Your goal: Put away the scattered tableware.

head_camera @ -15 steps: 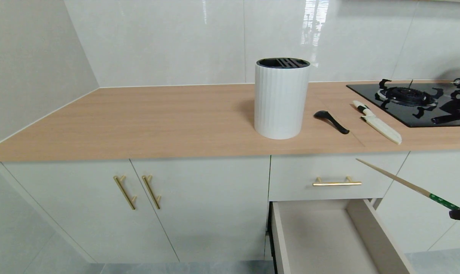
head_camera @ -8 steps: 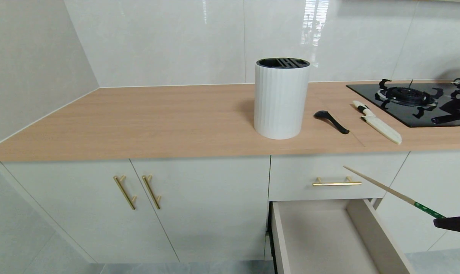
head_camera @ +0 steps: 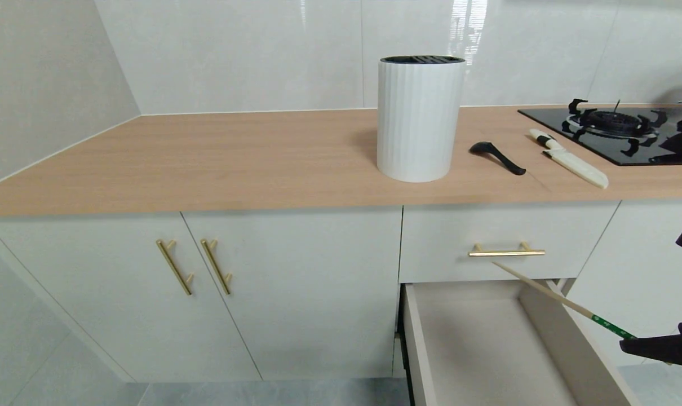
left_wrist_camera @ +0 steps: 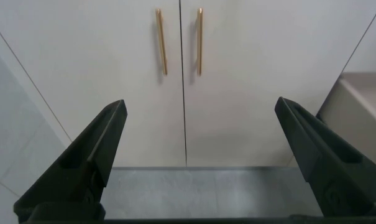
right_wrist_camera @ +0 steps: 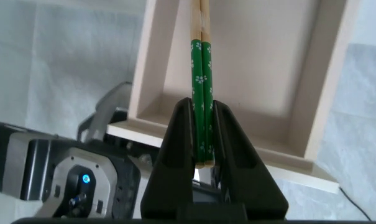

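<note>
My right gripper (head_camera: 637,345) is shut on a pair of wooden chopsticks (head_camera: 549,293) with green, flower-printed ends (right_wrist_camera: 201,93). It holds them at the right, over the open drawer (head_camera: 476,349), and their tips slant up toward the gold drawer handle (head_camera: 506,252). A black spoon (head_camera: 496,155) and a cream-bladed knife (head_camera: 569,164) lie on the wooden countertop (head_camera: 234,158), right of a white ribbed utensil holder (head_camera: 419,117). My left gripper (left_wrist_camera: 200,162) is open, low in front of the cabinet doors (left_wrist_camera: 181,74).
A black gas hob (head_camera: 628,127) sits at the right end of the counter. In the right wrist view the drawer's pale inside (right_wrist_camera: 250,68) lies below the chopsticks. Two cabinet doors with gold handles (head_camera: 191,266) stand left of the drawer.
The right gripper has come down and leftward with the chopsticks, but only a little. The head camera has also tilted, shifting the whole scene upward.
</note>
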